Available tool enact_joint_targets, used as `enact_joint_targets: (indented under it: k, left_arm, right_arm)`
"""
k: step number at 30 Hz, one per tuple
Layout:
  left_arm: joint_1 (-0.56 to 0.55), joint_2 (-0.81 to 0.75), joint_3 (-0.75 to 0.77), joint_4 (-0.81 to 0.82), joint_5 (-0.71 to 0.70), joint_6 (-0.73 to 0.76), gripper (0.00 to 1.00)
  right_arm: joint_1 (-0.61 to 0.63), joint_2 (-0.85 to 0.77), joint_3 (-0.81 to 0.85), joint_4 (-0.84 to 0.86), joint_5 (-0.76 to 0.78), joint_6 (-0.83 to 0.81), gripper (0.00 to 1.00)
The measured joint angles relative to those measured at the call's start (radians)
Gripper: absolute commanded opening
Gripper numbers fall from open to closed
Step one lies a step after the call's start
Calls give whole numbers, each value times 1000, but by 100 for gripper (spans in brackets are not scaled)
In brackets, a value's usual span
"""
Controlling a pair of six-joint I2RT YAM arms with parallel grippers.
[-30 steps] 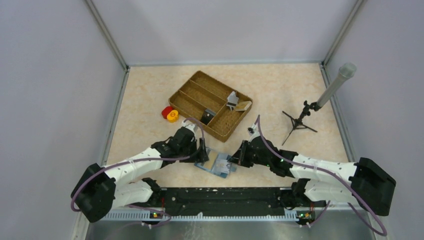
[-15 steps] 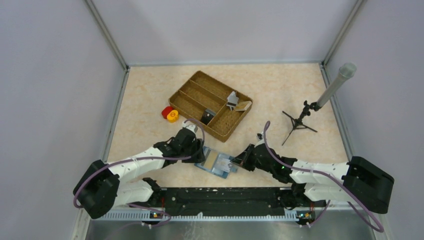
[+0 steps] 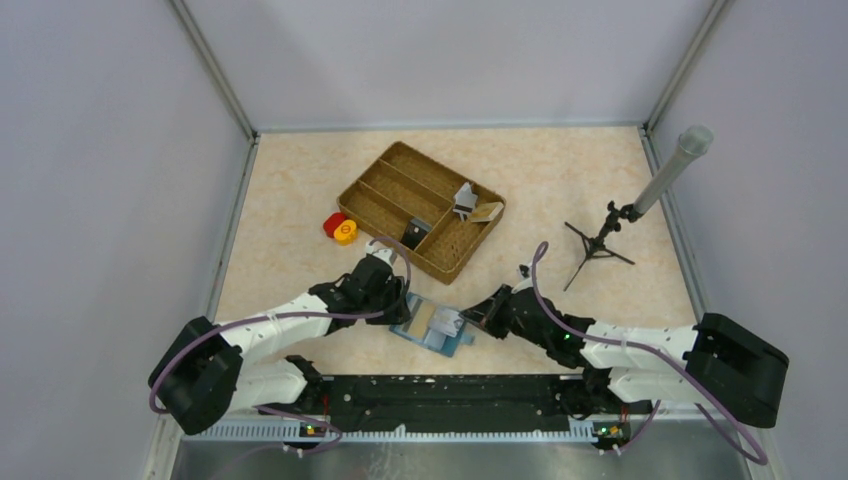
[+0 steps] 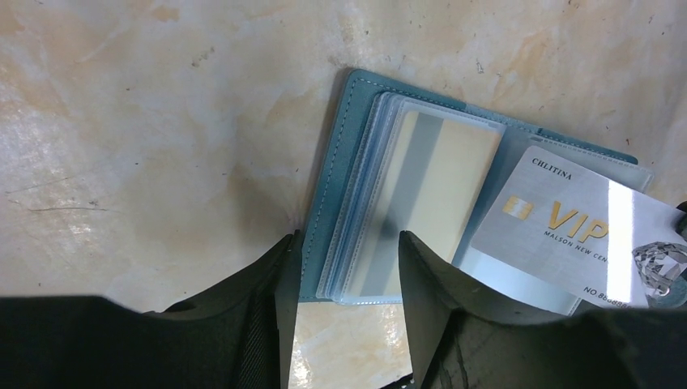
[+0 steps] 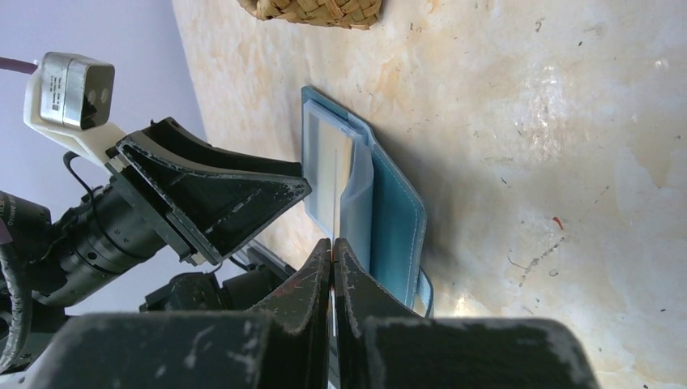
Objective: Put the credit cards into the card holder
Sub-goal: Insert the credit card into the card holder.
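Observation:
The teal card holder (image 3: 455, 345) lies open on the table between the two arms, and a tan credit card (image 4: 437, 186) sits in its clear left sleeve. My left gripper (image 4: 347, 251) stands open at the holder's (image 4: 340, 170) near left corner. One finger is beside the cover and the other is over the sleeve. My right gripper (image 5: 334, 247) is shut on a silver credit card (image 4: 579, 231) marked VIP. That card lies slanted over the holder's right half. The right wrist view shows it edge-on above the holder (image 5: 397, 219).
A brown woven tray (image 3: 375, 190) stands behind the holder, with more cards (image 3: 478, 208) propped in its right compartment. Red and yellow round pieces (image 3: 340, 228) lie to its left. At the right stands a small black tripod (image 3: 600, 240) with a grey tube.
My left jaws have narrowed around the holder's left corner. The right gripper still holds the silver card, over the holder's right side.

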State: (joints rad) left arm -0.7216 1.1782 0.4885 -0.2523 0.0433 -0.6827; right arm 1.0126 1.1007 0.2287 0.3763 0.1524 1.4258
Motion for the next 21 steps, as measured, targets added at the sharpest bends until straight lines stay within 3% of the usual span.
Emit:
enact_joint_targets:
  k: [21]
  left_arm:
    - [0, 3, 0, 4, 0, 0, 47]
  right_arm:
    - [0, 74, -5, 46, 31, 19, 0]
